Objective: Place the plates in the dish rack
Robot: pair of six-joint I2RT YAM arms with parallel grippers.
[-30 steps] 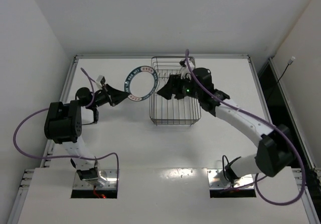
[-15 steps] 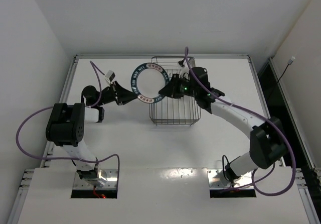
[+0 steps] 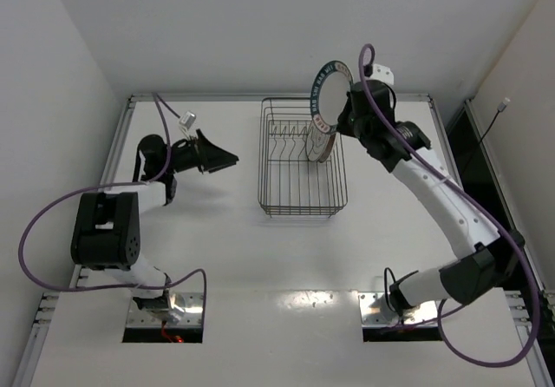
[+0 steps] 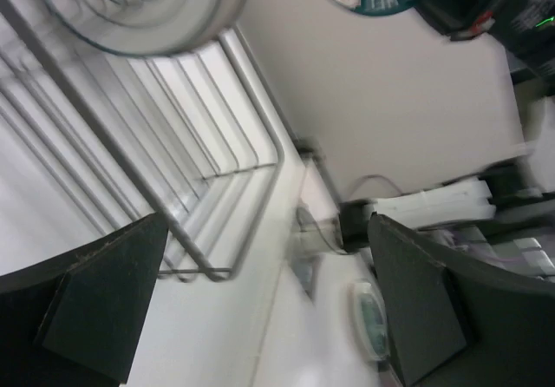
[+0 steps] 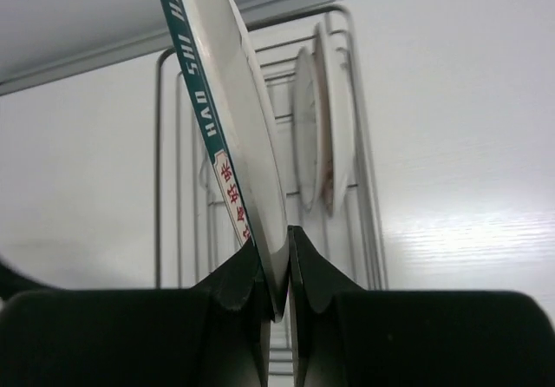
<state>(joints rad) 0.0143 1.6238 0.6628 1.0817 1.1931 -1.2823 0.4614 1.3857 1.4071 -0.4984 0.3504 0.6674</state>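
Teal-rimmed plate (image 5: 227, 101) hangs on edge over the dish rack (image 3: 299, 198), its rim pinched in the right gripper (image 5: 276, 261). Two other plates (image 5: 305, 135) stand upright in the rack, near the bench's (image 3: 217, 261) far edge. Toward the left edge, the left gripper (image 3: 227, 157) is spread wide and holds nothing.

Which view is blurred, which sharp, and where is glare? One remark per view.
Left wrist view: smeared throughout, dark wire dish rack streaky. Right wrist view: teal-rimmed round plate crisp, two white plates behind softer. Top external view: evenly lit, small glare on the white near ledge.
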